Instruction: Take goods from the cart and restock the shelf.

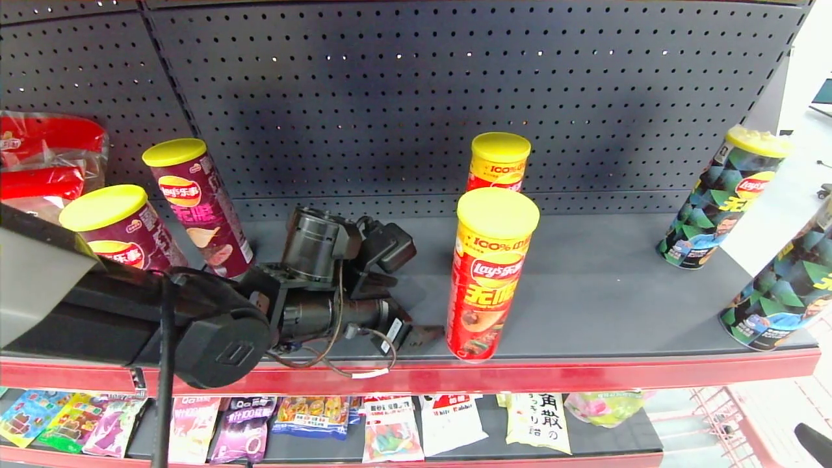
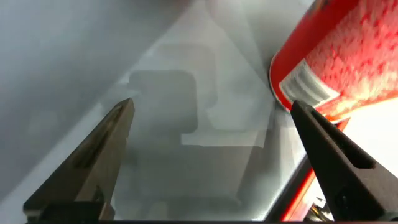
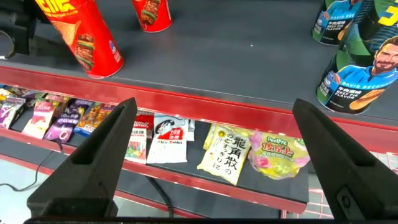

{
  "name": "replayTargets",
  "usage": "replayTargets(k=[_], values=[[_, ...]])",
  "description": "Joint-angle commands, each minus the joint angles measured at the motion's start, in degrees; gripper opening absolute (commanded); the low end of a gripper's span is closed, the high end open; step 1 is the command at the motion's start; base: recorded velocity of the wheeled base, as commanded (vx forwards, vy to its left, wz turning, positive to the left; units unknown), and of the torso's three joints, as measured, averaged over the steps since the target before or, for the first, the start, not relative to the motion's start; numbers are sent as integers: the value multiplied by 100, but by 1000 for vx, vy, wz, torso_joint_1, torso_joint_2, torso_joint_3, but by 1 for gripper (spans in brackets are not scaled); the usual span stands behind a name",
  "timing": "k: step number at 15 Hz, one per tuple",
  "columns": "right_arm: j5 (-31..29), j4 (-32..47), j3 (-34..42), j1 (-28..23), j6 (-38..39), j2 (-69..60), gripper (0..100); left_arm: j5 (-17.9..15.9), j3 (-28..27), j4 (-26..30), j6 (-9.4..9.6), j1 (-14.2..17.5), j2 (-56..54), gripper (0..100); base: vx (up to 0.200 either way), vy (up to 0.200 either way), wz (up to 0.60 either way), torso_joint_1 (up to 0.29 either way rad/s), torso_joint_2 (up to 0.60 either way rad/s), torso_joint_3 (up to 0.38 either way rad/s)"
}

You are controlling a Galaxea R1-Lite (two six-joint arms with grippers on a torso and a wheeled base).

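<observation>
A red chip can [image 1: 492,276] with a yellow lid stands upright near the front lip of the grey shelf [image 1: 598,292]. A second red can [image 1: 498,162] stands behind it. My left gripper [image 1: 419,331] lies low over the shelf just left of the front can's base, open and holding nothing. From the left wrist, that gripper [image 2: 212,106] has spread fingers, and the red can [image 2: 336,56] sits just beyond one fingertip. My right gripper [image 3: 214,102] is open and empty in front of the shelf, facing the red can [image 3: 84,37] and the shelf's red front edge [image 3: 249,102].
Two maroon cans [image 1: 198,205] stand at the shelf's left, beside red bags [image 1: 45,156]. Two dark green-blue cans [image 1: 725,195] stand at the right. Bare shelf lies between the red and green-blue cans. Snack packets [image 1: 390,426] lie on the lower shelf. A perforated panel [image 1: 416,97] backs the shelf.
</observation>
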Motion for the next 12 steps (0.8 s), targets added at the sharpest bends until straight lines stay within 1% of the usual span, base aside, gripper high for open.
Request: replayTargets(k=[1, 3, 7, 12], values=[[4, -1, -7, 0, 0, 43, 100, 1, 123, -3, 6, 1, -101, 100, 0, 0, 0, 0, 0, 0], [12, -1, -15, 9, 0, 43, 100, -17, 123, -3, 6, -8, -145, 100, 0, 0, 0, 0, 0, 0], [4, -1, -59, 9, 0, 43, 100, -43, 62, -11, -3, -131, -83, 100, 0, 0, 0, 0, 0, 0], [-5, -1, -59, 9, 9, 43, 100, -43, -97, -11, -3, -148, 58, 100, 0, 0, 0, 0, 0, 0]])
